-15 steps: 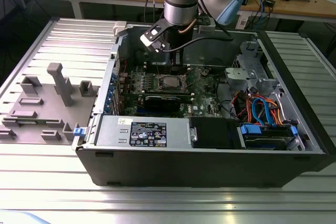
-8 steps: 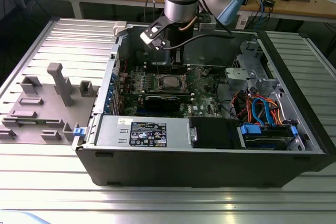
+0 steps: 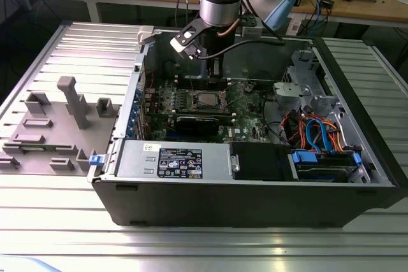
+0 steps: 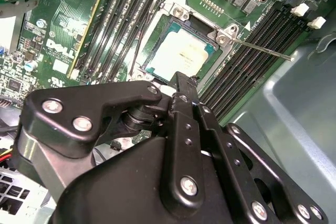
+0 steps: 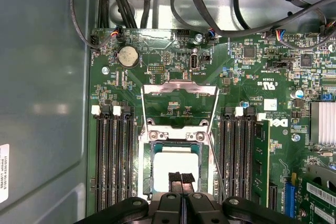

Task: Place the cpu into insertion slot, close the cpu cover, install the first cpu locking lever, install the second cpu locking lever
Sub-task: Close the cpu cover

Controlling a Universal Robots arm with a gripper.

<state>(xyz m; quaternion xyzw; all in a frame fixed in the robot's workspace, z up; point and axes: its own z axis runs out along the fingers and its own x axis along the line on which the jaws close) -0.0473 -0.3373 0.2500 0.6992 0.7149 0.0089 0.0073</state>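
The cpu lies flat in the insertion slot, its silver top showing in both wrist views and in the exterior view. The cpu cover stands swung open beyond the socket, and I see green board through its window. A thin locking lever sticks out free from the socket's corner. A second lever wire runs along the socket's side. My gripper hovers just over the cpu's edge with its fingers pressed together and nothing between them.
Long black memory slots flank the socket on both sides. Cables cross the case above the board. In the exterior view, a drive cage with orange and blue cables is on the right. A grey fixture stands outside the case on the left.
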